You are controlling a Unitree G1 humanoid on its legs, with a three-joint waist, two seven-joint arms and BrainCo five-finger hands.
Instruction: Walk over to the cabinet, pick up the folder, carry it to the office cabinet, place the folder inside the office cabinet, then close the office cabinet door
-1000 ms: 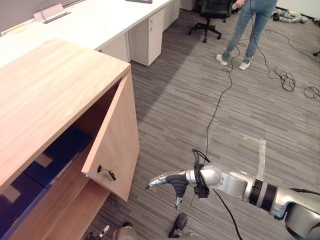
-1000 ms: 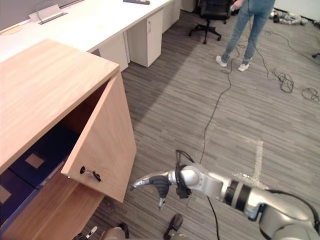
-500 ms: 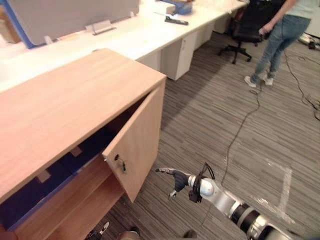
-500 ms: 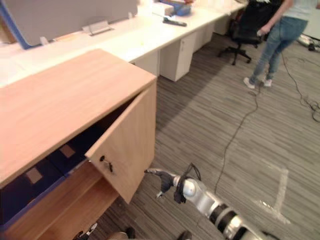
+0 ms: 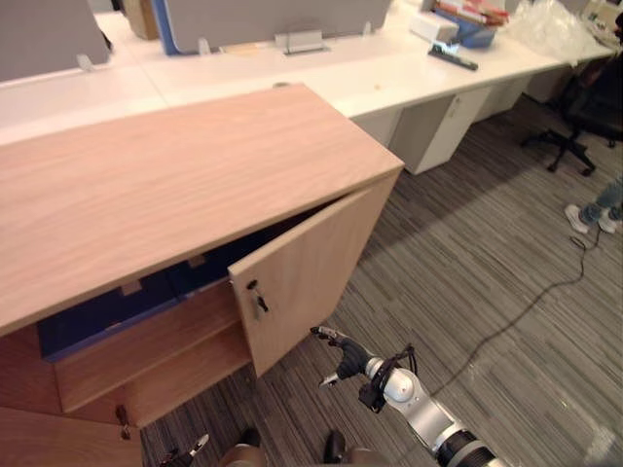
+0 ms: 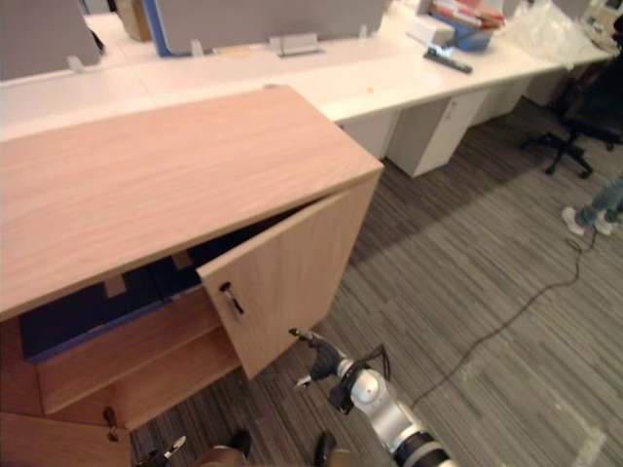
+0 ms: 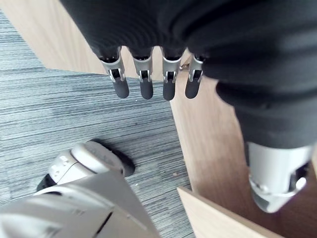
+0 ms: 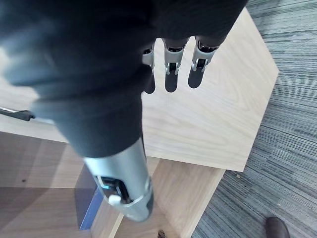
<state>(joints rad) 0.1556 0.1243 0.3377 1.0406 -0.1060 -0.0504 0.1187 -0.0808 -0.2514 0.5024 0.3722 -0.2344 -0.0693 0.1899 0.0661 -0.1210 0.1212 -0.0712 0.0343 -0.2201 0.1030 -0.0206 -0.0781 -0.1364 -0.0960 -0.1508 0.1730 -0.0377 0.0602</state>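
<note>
Wood-veneer office cabinet [image 5: 175, 185] on the left eye view, door [image 5: 311, 272] ajar with its dark handle [image 5: 255, 298] facing out; dark blue folder [image 5: 107, 309] lies flat on the upper shelf [image 5: 146, 341] inside; right hand [image 5: 346, 358] low, just beside the door's bottom edge, fingers stretched out, holding nothing; contact with the door can't be told.

Right eye view: white desks [image 6: 389, 78] behind the cabinet; office chair [image 6: 579, 117] and a person's shoes [image 6: 589, 216] at the far right on grey carpet [image 6: 467, 253].

Left wrist view: left hand [image 7: 143, 82] hangs with fingers straight and slightly apart, empty, over the carpet next to a wood panel [image 7: 213, 144].

Right wrist view: right hand's fingers [image 8: 171, 69] straight, side by side, pointing at the door's outer face; a blue edge [image 8: 90, 210] shows inside the opening.
</note>
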